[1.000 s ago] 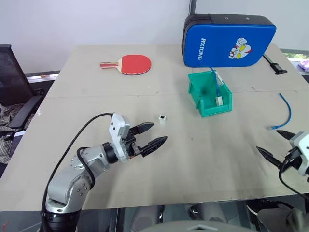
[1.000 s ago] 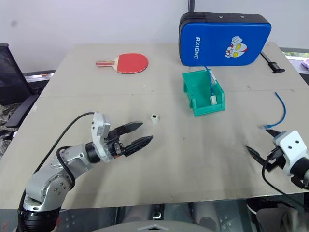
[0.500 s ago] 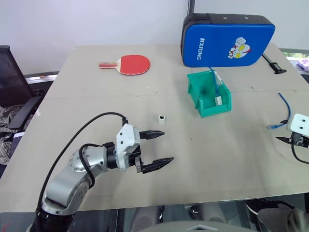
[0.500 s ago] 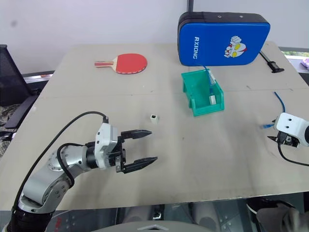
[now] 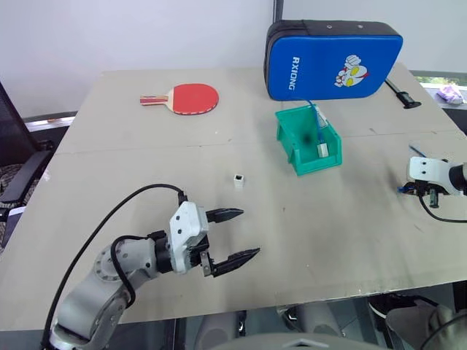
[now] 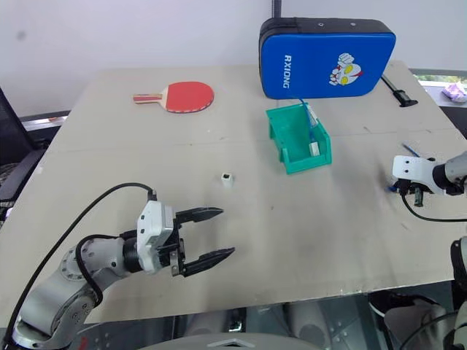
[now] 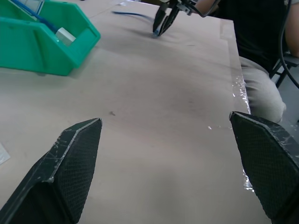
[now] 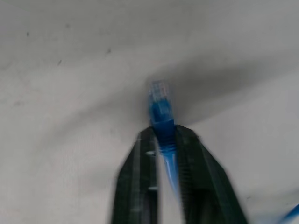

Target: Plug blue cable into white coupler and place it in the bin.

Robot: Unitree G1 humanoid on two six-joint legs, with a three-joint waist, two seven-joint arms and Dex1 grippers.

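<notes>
Even bright light (wrist blur)

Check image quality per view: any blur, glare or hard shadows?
Right wrist view: soft, motion-smeared; the blue cable plug between the right gripper jaws is fuzzy, a broad dark shadow behind it. Left wrist view: sharp, with small glints at the table edge. Eye views: even light, crisp, soft shadows under the left gripper.

Tan counter [image 5: 146, 168], a seam running across it past the middle. Far side: red paddle [image 5: 191, 97] lying flat; blue padded case [image 5: 332, 60] standing on its edge. Green bin [image 5: 307, 140] just in front of the case. Small white coupler [image 5: 238, 179] alone near the centre. Blue cable [image 7: 133, 15] lay at the right edge.
</notes>
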